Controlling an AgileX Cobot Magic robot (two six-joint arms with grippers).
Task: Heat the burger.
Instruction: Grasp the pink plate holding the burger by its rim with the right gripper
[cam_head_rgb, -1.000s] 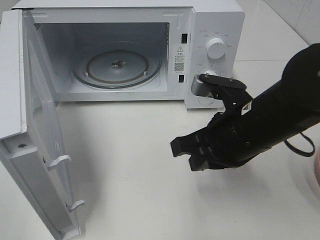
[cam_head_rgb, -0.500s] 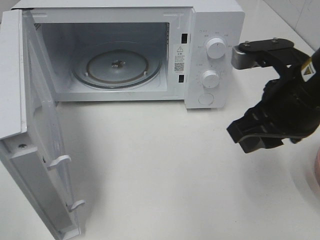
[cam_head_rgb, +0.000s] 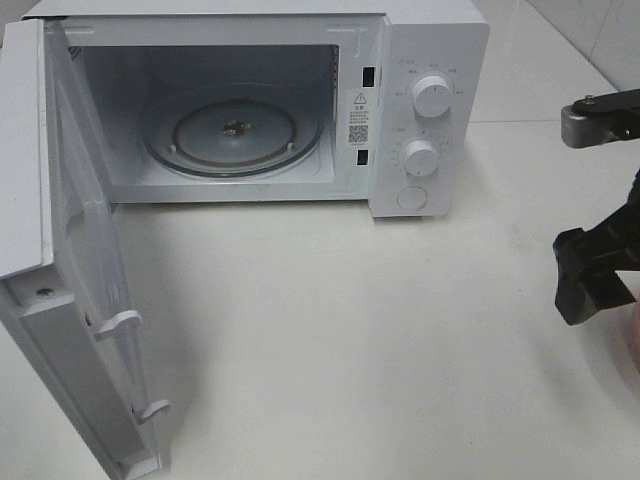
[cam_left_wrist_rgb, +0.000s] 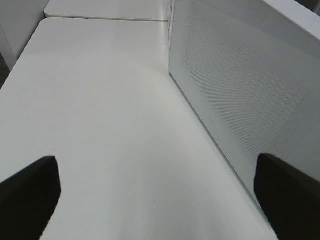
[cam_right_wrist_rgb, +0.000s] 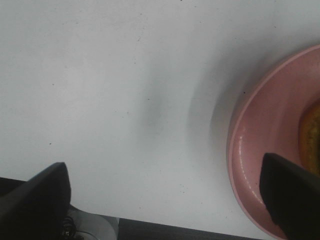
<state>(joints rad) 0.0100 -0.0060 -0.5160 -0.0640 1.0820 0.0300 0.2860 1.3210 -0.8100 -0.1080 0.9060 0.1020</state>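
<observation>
White microwave (cam_head_rgb: 430, 40) at the far left of the surface (cam_head_rgb: 330, 330). Door (cam_head_rgb: 80, 300) swung fully open, reaching toward the near left corner. Inside the cavity, a round glass turntable (cam_head_rgb: 235, 130) with nothing on it. On the panel right of the cavity, an upper knob (cam_head_rgb: 432, 97), a lower knob (cam_head_rgb: 421, 158) and a round button (cam_head_rgb: 412, 198) beneath them.

Right tool (cam_head_rgb: 595, 275) at the right edge of the scene, above the surface, right of the microwave and well apart from it. Seen from the right wrist: dark fingertips (cam_right_wrist_rgb: 35, 200) spread wide with mostly bare white surface between them. Open, gripping nothing. One fingertip over the surface, the other over the inner slope of a pink plate (cam_right_wrist_rgb: 250, 150).

Burger (cam_right_wrist_rgb: 312, 132) on that plate, at the right edge of the surface and nearer than the microwave. Only a sliver of golden-brown bun in view, the rest cut off by the frame. Just beside the fingertip over the plate; contact impossible to tell.

Left tool (cam_left_wrist_rgb: 160, 200) seen only from its own wrist: fingers (cam_left_wrist_rgb: 27, 195) wide apart, open, holding nothing. White surface below. Close along one side, a white dotted panel (cam_left_wrist_rgb: 240, 90).
</observation>
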